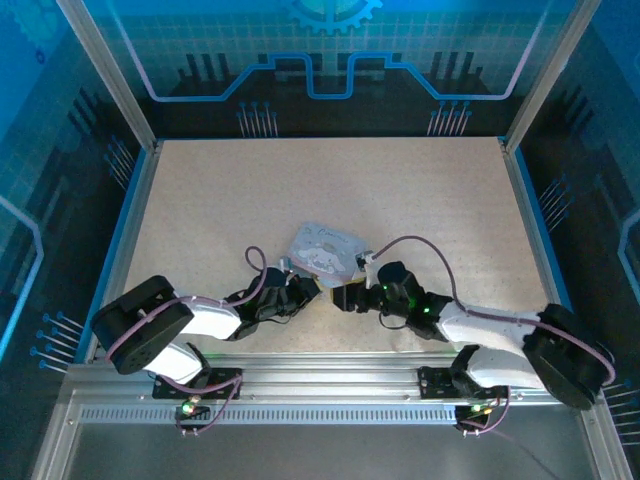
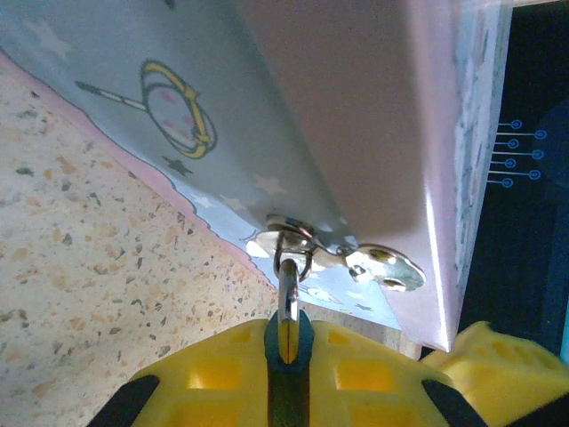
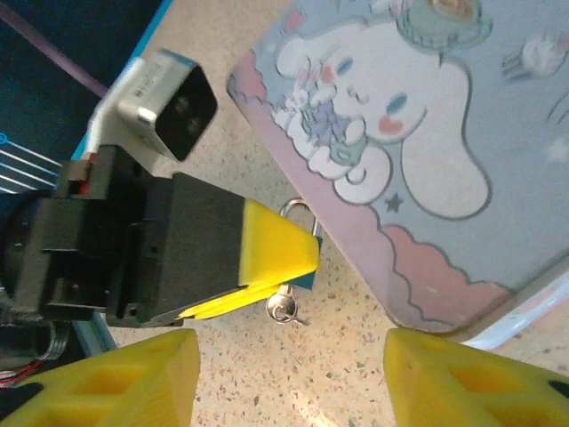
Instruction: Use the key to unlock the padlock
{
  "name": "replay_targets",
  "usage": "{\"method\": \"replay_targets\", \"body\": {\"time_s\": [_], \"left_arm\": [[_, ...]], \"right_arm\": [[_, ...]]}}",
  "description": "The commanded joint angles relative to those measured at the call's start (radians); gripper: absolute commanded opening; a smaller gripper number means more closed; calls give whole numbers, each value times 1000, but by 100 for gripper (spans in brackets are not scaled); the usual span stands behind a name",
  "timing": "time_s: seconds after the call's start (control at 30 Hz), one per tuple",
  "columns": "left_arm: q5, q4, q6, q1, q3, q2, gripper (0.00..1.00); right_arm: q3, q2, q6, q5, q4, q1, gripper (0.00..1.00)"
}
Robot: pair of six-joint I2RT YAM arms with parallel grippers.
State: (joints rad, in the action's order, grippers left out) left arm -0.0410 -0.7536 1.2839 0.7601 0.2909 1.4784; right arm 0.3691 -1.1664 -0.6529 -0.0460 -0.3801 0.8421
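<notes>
The teal padlock [image 2: 303, 334] is pinched edge-on by my left gripper [image 2: 286, 374], which is shut on it. Its silvery shackle [image 2: 288, 298] passes through the ring of the hasp [image 2: 356, 258] on the lilac cartoon tin [image 2: 356, 107]. In the right wrist view the padlock [image 3: 307, 278] peeks out under the left gripper's yellow finger [image 3: 276, 245], and the small silvery key [image 3: 284, 309] sticks out of its underside. My right gripper [image 3: 289, 356] is open just short of the key, touching nothing. Both grippers meet at the tin's near edge [image 1: 322, 272].
The tin [image 1: 322, 250] lies mid-table on the speckled board [image 1: 300, 190]. Blue-edged glass walls [image 1: 135, 190] close in the sides and back. The left arm's camera housing [image 3: 169, 98] sits close beside the tin's corner.
</notes>
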Motion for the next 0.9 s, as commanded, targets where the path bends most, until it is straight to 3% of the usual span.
{"method": "replay_targets", "body": {"time_s": [0.0,0.23,0.4,0.57,0.87], "left_arm": [[15,56,11,-2,7,-42,3],[15,136,28,-1,19,-108,3],[6,235,34,-1,54,-165,3],[2,330,32,-2,89,-217,2],[13,380,68,-1,94,-276,0]], "right_arm": [[25,98,231,64,154,15,70],[33,252,472,77,231,19,99],[32,272,664,57,236,46,100],[-65,293,947,207,76,177,100],[-72,261,1070,381,34,285,98]]}}
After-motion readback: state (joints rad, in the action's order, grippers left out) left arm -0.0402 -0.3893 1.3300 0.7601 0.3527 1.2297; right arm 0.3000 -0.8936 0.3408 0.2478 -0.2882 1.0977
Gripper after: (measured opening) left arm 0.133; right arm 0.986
